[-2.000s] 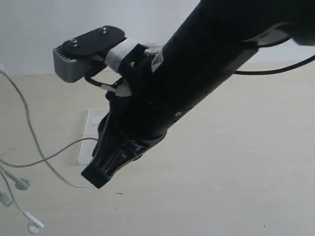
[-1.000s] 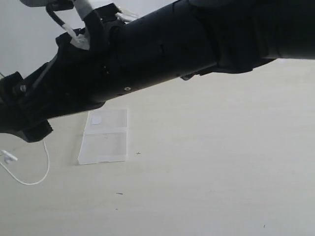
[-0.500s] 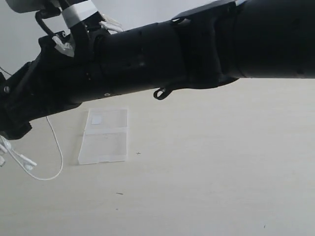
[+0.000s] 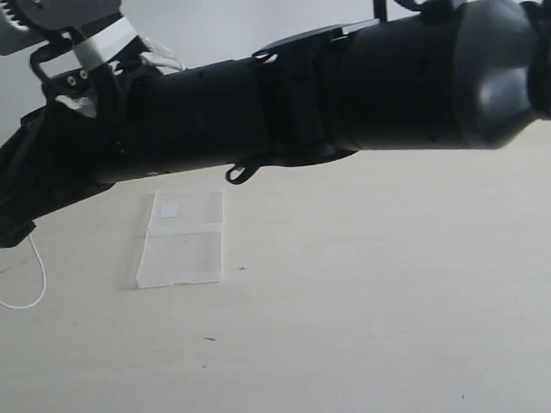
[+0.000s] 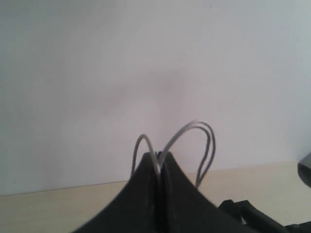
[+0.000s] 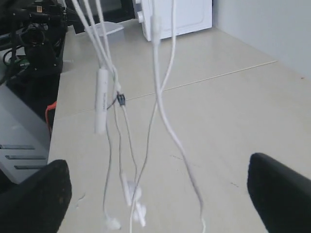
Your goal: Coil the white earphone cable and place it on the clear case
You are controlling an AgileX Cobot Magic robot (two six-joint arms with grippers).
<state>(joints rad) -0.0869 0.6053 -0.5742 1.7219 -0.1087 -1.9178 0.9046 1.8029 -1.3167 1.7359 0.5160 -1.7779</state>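
Exterior view, change: the thick black robot arm crosses the frame bulkier than half a second ago. The earbuds that lay by the left edge of the pale wooden table have gone from there. Only a short curve of the thin white earphone cable shows at that edge. The case has not moved.
Case: the flat transparent rectangular plastic case lies toward the table's left edge. Its long axis runs from near edge to far edge, with the whitish patch at the far end.
Cable axis: in the right wrist view the cable hangs in vertical strands, with a white in-line remote partway down and the earbuds lowest. Whether they touch the table is unclear.
Left gripper: jaws pressed together, pinching the cable, whose loops arch up past the tips.
Right gripper: fingers spread wide, with the strands hanging between them, touching neither.
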